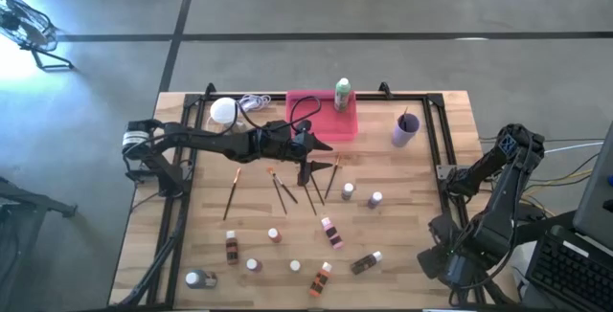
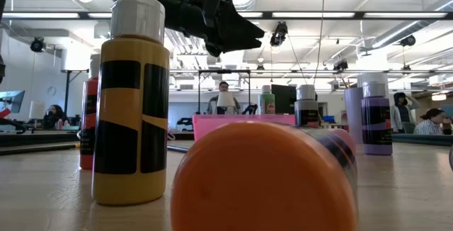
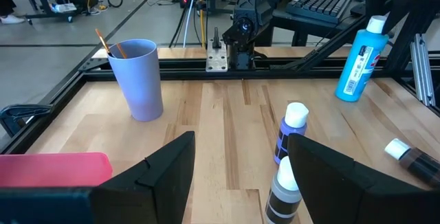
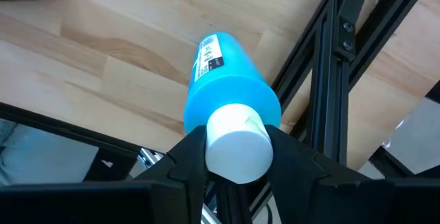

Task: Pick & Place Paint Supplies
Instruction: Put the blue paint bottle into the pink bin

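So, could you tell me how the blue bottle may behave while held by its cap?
The right gripper pinches the blue bottle only at its white cap, so the long body will probably swing or tilt. The smooth round cap may slip. It looks like rigid plastic, unlikely to crumple. The left gripper hovers open over mid-table.

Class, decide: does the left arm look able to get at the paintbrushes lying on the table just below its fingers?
Probably yes. The left gripper hangs open right above the paintbrushes, with bare wood around them and nothing stacked over them.

Bright overhead light, blurred orange foreground
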### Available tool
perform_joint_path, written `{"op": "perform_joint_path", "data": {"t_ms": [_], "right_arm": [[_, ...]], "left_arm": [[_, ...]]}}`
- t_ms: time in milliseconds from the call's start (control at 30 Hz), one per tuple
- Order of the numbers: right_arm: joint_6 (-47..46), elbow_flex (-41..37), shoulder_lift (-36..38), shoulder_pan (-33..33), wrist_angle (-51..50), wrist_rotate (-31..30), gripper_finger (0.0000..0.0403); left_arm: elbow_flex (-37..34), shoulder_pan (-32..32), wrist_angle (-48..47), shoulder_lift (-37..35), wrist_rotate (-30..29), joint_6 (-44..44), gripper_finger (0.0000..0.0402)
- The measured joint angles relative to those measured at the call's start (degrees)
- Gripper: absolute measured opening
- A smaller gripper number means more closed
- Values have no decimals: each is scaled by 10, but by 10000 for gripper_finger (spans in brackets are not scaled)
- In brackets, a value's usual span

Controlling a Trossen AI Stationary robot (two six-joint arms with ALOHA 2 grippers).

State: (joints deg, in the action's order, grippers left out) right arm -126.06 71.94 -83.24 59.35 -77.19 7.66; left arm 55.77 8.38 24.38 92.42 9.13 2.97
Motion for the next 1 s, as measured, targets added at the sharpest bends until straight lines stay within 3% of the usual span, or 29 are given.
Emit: {"op": "perform_joint_path", "data": {"t_ms": [767,1000], "right_arm": [[59,0,47,-22,-83,-5,116],[118,-2,100,-63,-115,-93,116]], "left_arm": [[0,0,0,0,0,0,238],[0,0,0,0,0,0,238]]}}
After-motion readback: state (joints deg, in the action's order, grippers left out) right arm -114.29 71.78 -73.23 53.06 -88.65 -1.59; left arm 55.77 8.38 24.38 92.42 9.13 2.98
